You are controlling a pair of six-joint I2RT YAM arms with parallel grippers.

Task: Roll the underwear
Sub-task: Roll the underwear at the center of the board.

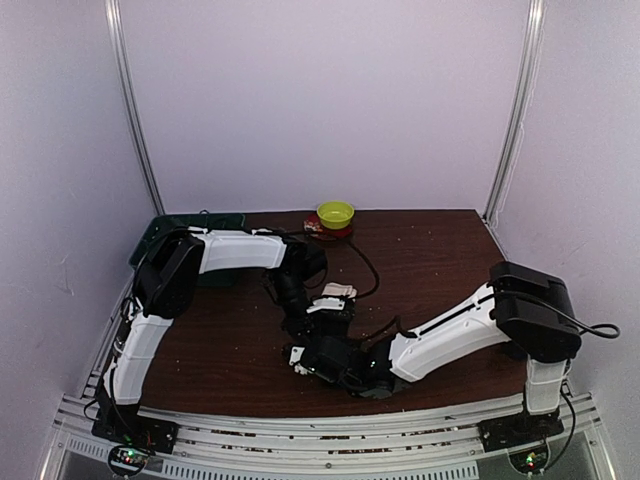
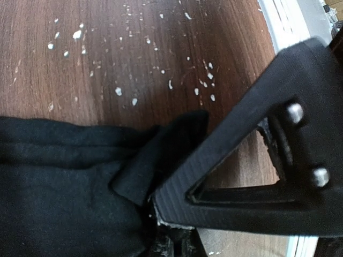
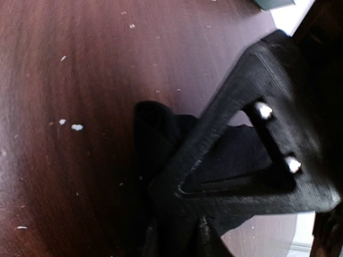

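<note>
The underwear [image 1: 322, 352] is a bunch of black fabric near the table's front middle, mostly hidden under both wrists. From above, the bit of white at its left end is part of my right gripper. In the left wrist view the underwear [image 2: 64, 182] lies as thick black folds. My left gripper [image 2: 153, 214] is shut on a folded corner of it. In the right wrist view more of the underwear [image 3: 153, 134] is bunched under the fingers [image 3: 225, 123]. My right gripper [image 3: 177, 227] is closed on that dark fabric. The two grippers sit close together, left [image 1: 300, 325] just behind right [image 1: 335, 365].
A green bowl [image 1: 335, 213] stands on a red item at the table's back edge. A dark green object [image 1: 165, 232] lies at the back left corner. The brown table [image 1: 430, 260] is flecked with white specks, and metal rails [image 1: 330, 440] run along its front.
</note>
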